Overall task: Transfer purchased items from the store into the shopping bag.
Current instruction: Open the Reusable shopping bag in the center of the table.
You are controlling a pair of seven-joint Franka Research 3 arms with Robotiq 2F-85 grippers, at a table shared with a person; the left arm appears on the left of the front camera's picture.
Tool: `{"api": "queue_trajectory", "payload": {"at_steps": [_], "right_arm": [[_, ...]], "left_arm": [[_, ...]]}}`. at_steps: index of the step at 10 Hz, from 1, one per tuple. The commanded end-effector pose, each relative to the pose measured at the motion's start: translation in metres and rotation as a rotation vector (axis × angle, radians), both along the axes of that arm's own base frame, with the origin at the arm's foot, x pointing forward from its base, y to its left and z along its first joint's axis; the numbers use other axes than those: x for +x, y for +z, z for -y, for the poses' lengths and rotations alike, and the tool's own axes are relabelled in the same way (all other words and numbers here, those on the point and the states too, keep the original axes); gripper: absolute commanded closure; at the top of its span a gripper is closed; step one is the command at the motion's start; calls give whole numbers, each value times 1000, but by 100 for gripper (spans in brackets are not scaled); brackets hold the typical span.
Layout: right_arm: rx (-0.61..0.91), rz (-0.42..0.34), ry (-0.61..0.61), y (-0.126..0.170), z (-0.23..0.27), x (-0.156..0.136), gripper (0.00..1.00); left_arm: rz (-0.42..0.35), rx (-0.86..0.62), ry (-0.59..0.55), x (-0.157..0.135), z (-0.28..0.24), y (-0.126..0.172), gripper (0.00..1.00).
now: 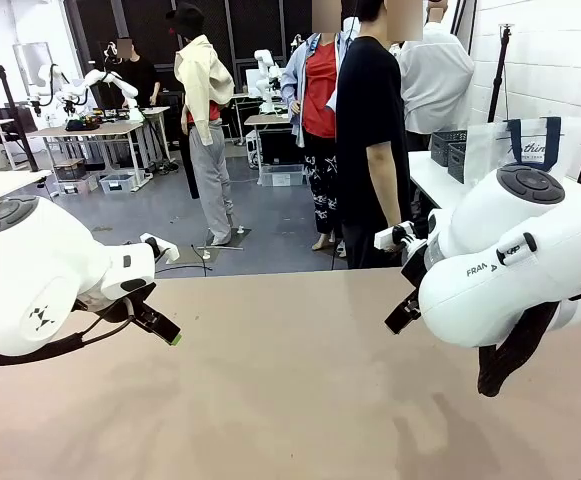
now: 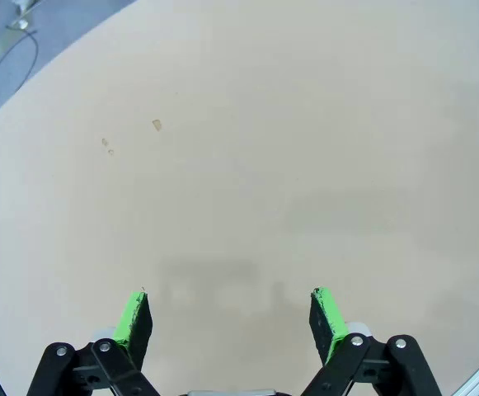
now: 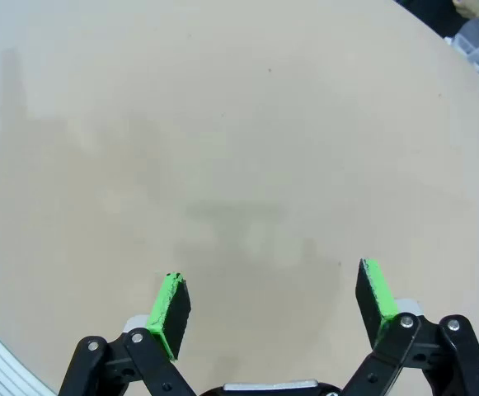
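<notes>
The left fingers (image 2: 133,320) stand wide apart, gripping nothing, over the tan worktop (image 1: 290,400). The right fingers (image 3: 171,309) are spread just as wide, also gripping nothing, above the same surface. The bag (image 1: 530,150) stands upright on a white side table (image 1: 425,178) beyond the right arm, just beside the basket (image 1: 448,146). I cannot tell what the basket holds. A person (image 1: 370,130) stands at the worktop's far edge.

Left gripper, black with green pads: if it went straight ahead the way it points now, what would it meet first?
Probably the bare tan tabletop. The left gripper, jaws open, points down at it, and nothing lies in between, though the depth is hard to judge.
</notes>
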State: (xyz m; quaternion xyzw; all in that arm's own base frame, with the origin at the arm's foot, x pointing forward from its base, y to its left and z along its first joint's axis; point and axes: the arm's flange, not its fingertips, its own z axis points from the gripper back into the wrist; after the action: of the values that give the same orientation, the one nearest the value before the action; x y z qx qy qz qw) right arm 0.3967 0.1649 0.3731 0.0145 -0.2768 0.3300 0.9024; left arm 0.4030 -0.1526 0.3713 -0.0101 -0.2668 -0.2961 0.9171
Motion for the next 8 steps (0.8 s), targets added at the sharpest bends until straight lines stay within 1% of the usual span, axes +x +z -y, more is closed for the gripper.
{"api": "queue_trajectory", "payload": {"at_steps": [1,8], "right_arm": [[-2,1,1,0,-1,0,0],[-2,1,1,0,-1,0,0]], "left_arm": [[0,-1,3,0,-1,0,0],[0,-1,3,0,-1,0,0]]}}
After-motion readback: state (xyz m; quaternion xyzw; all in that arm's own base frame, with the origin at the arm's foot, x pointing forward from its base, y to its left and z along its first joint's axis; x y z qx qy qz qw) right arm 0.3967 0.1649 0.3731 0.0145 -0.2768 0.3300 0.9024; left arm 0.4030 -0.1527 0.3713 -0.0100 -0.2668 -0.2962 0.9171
